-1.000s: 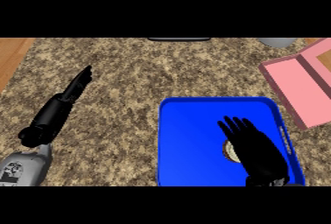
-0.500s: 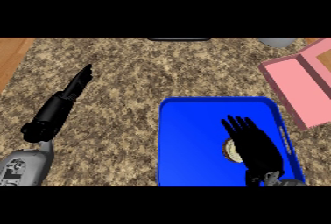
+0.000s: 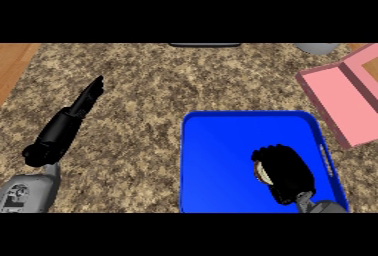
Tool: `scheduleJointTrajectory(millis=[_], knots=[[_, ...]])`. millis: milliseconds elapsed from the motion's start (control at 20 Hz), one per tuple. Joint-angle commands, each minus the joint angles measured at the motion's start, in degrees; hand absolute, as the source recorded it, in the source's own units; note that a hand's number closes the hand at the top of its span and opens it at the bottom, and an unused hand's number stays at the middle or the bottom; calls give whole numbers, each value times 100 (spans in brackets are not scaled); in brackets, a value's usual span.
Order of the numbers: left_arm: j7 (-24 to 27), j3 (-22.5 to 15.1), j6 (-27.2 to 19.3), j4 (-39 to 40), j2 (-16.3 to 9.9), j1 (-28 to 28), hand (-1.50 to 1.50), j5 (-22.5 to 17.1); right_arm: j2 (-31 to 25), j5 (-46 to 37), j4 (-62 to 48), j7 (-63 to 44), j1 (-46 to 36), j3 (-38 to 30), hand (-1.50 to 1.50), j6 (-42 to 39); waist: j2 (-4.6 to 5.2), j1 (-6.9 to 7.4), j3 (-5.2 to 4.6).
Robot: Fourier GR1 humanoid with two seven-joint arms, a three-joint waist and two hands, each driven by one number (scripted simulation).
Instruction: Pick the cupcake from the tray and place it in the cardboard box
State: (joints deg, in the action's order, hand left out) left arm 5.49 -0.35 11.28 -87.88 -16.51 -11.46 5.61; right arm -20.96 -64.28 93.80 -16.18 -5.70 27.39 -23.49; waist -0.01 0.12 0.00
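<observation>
Head view, nearest first: the right hand (image 3: 286,172) comes in from the lower edge over the blue tray (image 3: 221,165), knuckles up, and its fingers (image 3: 275,154) are curled down around the cupcake (image 3: 260,172). Only a pale sliver of the cupcake shows, just left of the fingers and under them; the rest is hidden by the hand, so its top and wrapper cannot be told apart. It sits in the right half of the tray, near the middle of the tray's width and closer to the near edge than the far one. Whether it is lifted off the tray floor or resting on it cannot be told from this angle.

The tray lies on the speckled bench (image 3: 155,90), its raised rim showing all around except along the near edge, which is cut by the frame.

To the left of the tray and well apart from it, the left hand (image 3: 87,97) lies over the bench with its fingers straight and together, pointing away from the robot, touching nothing that can be seen.

Beyond the right fingers and off to their right, the pink cardboard box (image 3: 339,97) sits tilted at the bench's right edge, open side up, apart from the tray's far right corner.

Farthest off, along the far edge, a dark flat object (image 3: 205,45) and a grey rounded one (image 3: 317,48) are cut by the frame.
</observation>
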Motion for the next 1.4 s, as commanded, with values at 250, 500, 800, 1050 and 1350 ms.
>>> scheduleJointTrajectory(millis=[250,500,800,1050,1350], knots=[[222,72,158,-37,17,188,0,158,193,-687,-440,724,-163,98,150,1194,0,-1,0],[-23,-70,214,-17,150,-124,0,82,1125,268,-2093,184,-1970,-1512,150,822,121,324,10],[-152,-210,199,-117,258,-373,0,144,1268,272,-3771,-31,-3541,-2486,150,1828,150,432,17],[-121,-170,87,-91,254,-209,0,275,1171,-253,-4797,15,-4822,-2424,150,2398,96,337,3],[-37,135,292,-30,84,-104,0,31,1159,-416,-5137,-365,-5509,-2727,150,3021,44,173,-1]])
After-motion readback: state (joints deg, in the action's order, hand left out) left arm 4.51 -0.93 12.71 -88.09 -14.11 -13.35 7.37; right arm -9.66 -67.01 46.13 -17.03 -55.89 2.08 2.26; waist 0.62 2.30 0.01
